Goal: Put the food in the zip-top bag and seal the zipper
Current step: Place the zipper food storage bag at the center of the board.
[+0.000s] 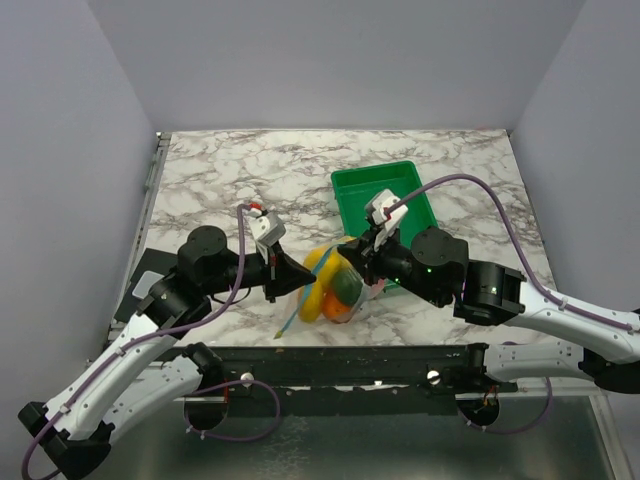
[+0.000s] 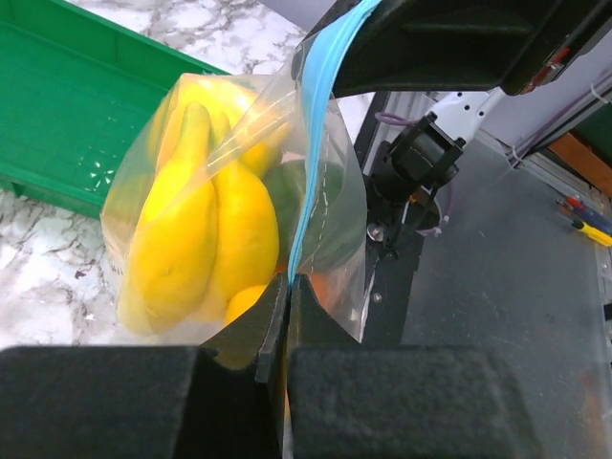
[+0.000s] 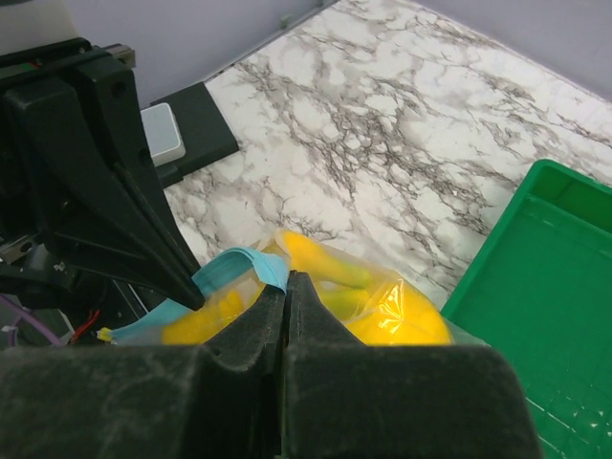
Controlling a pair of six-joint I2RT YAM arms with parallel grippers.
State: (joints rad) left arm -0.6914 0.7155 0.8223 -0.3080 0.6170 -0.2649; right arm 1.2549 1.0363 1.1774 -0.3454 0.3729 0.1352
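Your left gripper (image 2: pixel 287 290) pinches the zipper (image 2: pixel 308 172) tight. Your right gripper (image 3: pixel 286 285) clamps it too; fruit (image 2: pixel 239 229) fills the bag (image 2: pixel 337 239).

Left tool (image 2: pixel 288 287) and right tool (image 3: pixel 287 282) both pinched shut.

Glowing evenly under soft, diffuse overhead light across the marble tabletop (image 1: pixel 250 170), casting only faint shadows beneath the arms (image 1: pixel 150 335). Glinting in small highlights on the crinkly zip-top bag (image 2: pixel 337 191) in the left wrist view. Blurring along the bottom of both wrist views, leaving the left pincer (image 2: pixel 287 287) and right pincer (image 3: pixel 287 285) dark, soft and underexposed
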